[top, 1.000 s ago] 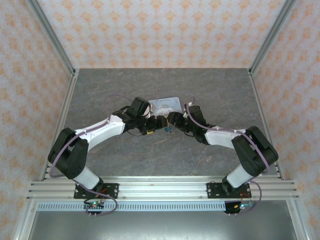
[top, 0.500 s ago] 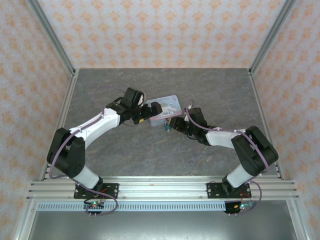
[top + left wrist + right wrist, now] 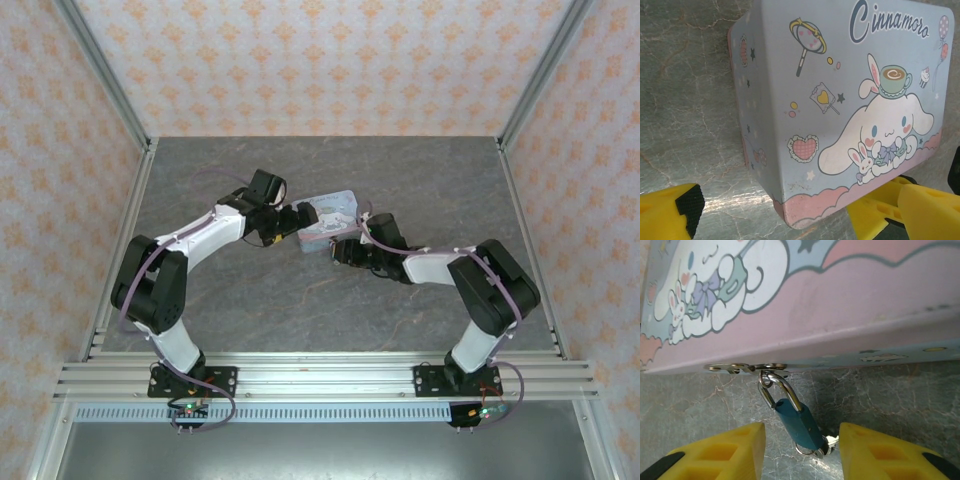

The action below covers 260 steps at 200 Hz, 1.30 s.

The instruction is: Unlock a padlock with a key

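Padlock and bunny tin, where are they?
padlock [image 3: 799,426], right wrist view, on its blue body.
tin [image 3: 840,65], left wrist view, on its printed top face.

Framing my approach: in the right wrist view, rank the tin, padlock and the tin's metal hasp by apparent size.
tin: largest by far
padlock
hasp: slimmer, yet similar in length, so unsure

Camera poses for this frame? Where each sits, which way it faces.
Top external: above and behind the bases, looking down and forward over the table; left arm and right arm show.
Left wrist: on the left arm, facing the tin lid; its open jaws' yellow fingertips show.
Right wrist: on the right arm, facing the tin's edge and the hanging padlock; its jaws flank the padlock, not touching.
Shared: all three show the tin on the table.
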Available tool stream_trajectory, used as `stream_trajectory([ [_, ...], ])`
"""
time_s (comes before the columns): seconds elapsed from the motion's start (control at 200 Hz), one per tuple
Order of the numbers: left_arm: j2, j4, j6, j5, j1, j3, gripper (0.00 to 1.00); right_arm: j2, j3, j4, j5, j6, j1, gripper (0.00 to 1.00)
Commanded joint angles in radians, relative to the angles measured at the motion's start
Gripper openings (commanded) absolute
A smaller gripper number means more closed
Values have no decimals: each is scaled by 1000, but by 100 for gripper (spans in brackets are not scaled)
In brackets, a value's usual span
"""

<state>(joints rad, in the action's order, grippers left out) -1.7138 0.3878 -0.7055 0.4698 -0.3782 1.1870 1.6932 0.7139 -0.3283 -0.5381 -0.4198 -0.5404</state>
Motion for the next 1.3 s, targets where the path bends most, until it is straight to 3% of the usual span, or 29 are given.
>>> stream_trajectory([
  [0.0, -18, 11, 12, 16, 8, 38, 100, 25, 34, 9, -36, 42, -1, 42],
  [0.455, -55, -7, 0, 42, 19, 63, 100, 83, 53, 5, -51, 40, -17, 37],
  [0.881, -41, 1, 13, 43, 22, 71, 100, 58, 37, 6, -24, 16, -17, 9],
  [1.036, -38, 62, 53, -22, 21, 89, 100, 26, 13, 10, -2, -9, -16, 0],
  [1.296, -72, 226, 161, -254, -53, 165, 100, -8, -39, -47, 31, -110, -12, 0],
])
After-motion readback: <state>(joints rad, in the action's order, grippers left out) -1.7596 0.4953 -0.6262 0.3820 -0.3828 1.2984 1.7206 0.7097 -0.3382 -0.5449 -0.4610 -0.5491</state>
